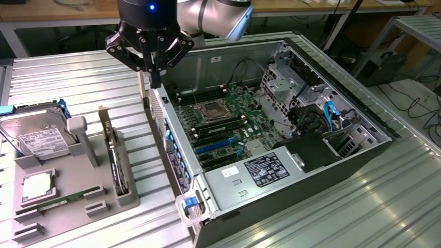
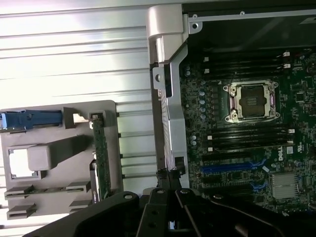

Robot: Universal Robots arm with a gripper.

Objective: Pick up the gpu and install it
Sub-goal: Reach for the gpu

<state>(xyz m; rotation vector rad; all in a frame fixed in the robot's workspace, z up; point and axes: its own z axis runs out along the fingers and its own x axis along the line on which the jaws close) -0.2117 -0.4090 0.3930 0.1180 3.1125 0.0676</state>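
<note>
The gpu is a thin dark card standing on its long edge in a slot of the grey holder at the exterior view's left. The wrist view shows the gpu as a narrow green-dark strip in the grey holder. My gripper hangs above the rear wall of the open computer case, apart from the card. Its fingers are shut with nothing between them. In the wrist view my gripper sits over the case's metal rear edge.
The holder also carries a silver hard drive, a square processor and a narrow memory stick. Inside the case lie the motherboard, blue expansion slots and a power supply. Ribbed metal tabletop surrounds both.
</note>
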